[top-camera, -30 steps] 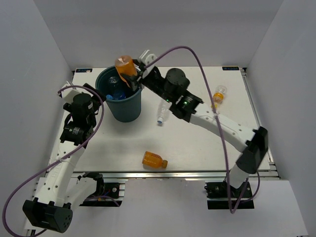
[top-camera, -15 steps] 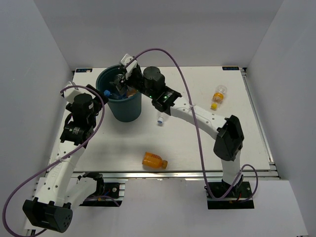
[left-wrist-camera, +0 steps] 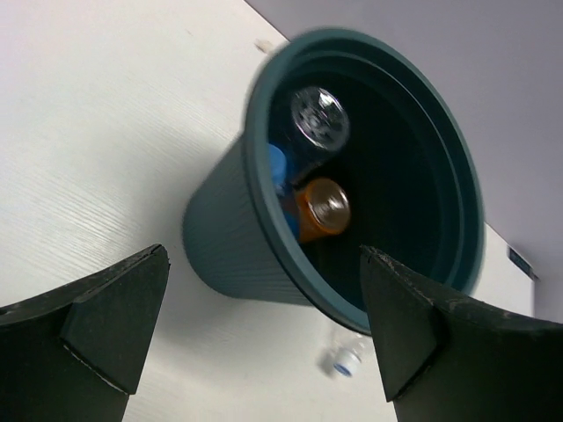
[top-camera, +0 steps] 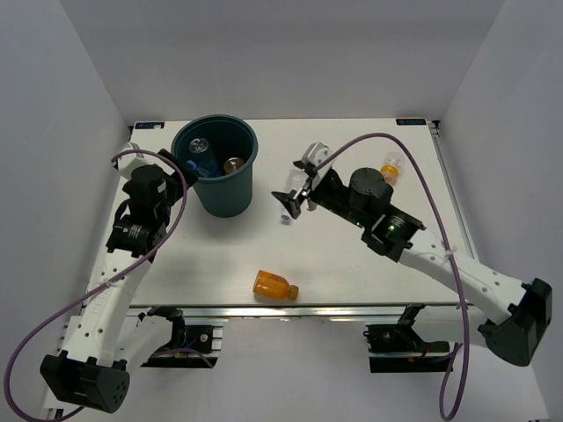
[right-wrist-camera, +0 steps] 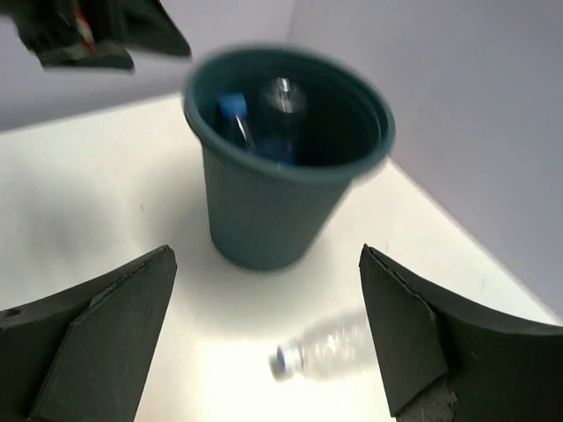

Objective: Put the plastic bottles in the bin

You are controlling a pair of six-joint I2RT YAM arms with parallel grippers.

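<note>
The dark teal bin (top-camera: 218, 200) stands at the back left, and it shows in the left wrist view (left-wrist-camera: 230, 246) and the right wrist view (right-wrist-camera: 264, 220). Inside lie an orange bottle (top-camera: 233, 164) (left-wrist-camera: 321, 207), a clear bottle (top-camera: 201, 148) (left-wrist-camera: 318, 118) and a blue-capped one (right-wrist-camera: 233, 116). My right gripper (top-camera: 293, 195) (right-wrist-camera: 268, 343) is open and empty above a clear bottle (top-camera: 286, 214) (right-wrist-camera: 327, 348) lying right of the bin. My left gripper (top-camera: 179, 167) (left-wrist-camera: 259, 343) is open and empty beside the bin's left wall. An orange bottle (top-camera: 274, 285) lies near the front edge.
A small clear bottle with a yellow-orange cap (top-camera: 390, 169) lies at the back right, partly behind my right arm. White walls close in the table on three sides. Purple cables loop over both arms.
My right gripper held an orange bottle over the bin, let it go inside, then drew back to the right. It is now open over the clear bottle. The left arm barely moved.
</note>
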